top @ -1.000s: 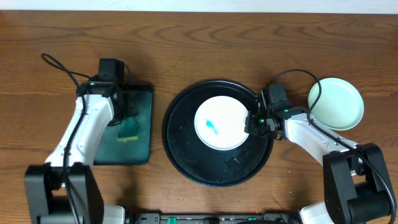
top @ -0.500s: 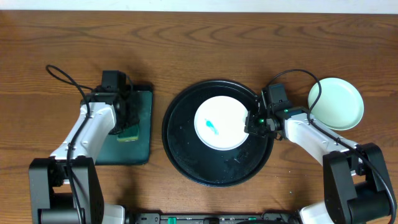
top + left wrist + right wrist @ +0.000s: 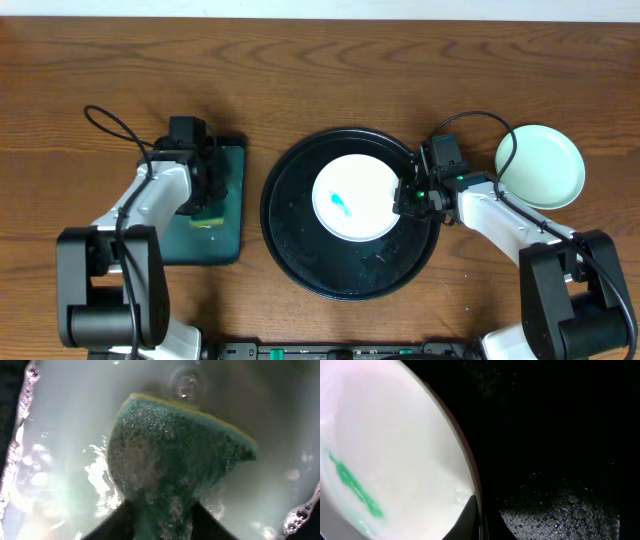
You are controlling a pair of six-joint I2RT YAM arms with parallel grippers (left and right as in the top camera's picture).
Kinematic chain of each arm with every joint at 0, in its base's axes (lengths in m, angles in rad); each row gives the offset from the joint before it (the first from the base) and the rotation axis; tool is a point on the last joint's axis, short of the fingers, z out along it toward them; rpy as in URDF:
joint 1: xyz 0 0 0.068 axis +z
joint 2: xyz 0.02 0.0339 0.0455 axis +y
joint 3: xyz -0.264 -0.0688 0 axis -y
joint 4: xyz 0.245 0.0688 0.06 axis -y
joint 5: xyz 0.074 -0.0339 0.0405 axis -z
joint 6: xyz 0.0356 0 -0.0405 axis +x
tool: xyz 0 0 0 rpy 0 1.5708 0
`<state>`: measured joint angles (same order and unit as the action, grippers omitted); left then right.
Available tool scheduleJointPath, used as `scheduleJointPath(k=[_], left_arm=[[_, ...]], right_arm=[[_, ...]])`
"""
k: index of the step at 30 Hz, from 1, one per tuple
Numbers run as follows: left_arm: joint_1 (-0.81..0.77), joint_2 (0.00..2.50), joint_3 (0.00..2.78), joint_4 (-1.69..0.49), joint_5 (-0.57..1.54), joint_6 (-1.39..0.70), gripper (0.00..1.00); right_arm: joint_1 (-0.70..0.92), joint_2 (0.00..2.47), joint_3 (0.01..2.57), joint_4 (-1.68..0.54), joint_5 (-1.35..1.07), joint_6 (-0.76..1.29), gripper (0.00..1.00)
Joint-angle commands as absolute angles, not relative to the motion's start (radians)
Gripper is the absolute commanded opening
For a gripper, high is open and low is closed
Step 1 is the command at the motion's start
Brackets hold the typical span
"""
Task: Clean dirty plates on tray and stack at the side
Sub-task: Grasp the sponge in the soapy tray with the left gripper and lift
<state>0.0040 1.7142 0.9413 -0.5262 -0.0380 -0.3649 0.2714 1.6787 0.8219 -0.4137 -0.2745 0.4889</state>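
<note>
Dirty plates in view come to just one: a white plate point(image 3: 352, 198) is lying in the middle of the big black tray point(image 3: 300, 250), and a blue-green smear point(image 3: 339, 203) is seen on it. It has not been wiped yet. Its right edge is pinched by the right gripper point(image 3: 408, 197), whose fingers are pressed together on the thin rim, so the plate is held steady.

On the left, the sponge point(image 3: 175, 450) is pinched by the left gripper point(image 3: 207, 195) over the small green tray point(image 3: 195, 245), and soapy water is seen around it. The sponge has not been brought to the plate.

A pale green plate point(image 3: 540, 166) has been set on the bare table point(image 3: 300, 70), to the right of the black tray and near the right arm. No smear is seen on it, so it is judged to be clean. Whether another plate is hidden under it cannot be told.

So part of the job looks done. What is left — the white plate must be scrubbed, then lifted out and stacked on the green one.
</note>
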Motion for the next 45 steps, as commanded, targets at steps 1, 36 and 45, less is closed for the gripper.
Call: scheduleJointPath(k=[1,36,45], left_arm=[[0.008,1.752,0.937,-0.513,-0.034,-0.345,0.07],[0.007,0.943,0.942,-0.534,0.06,-0.198,0.07],[0.007,0.944,0.942,-0.514,0.045,-0.199,0.07]], right_arm=[[0.282,1.705,0.815,-0.441,-0.297,0.474,0.01],[0.282,1.705,0.815,-0.442,-0.297,0.469,0.01],[0.282,1.705,0.815,-0.442,-0.297,0.47,0.01]])
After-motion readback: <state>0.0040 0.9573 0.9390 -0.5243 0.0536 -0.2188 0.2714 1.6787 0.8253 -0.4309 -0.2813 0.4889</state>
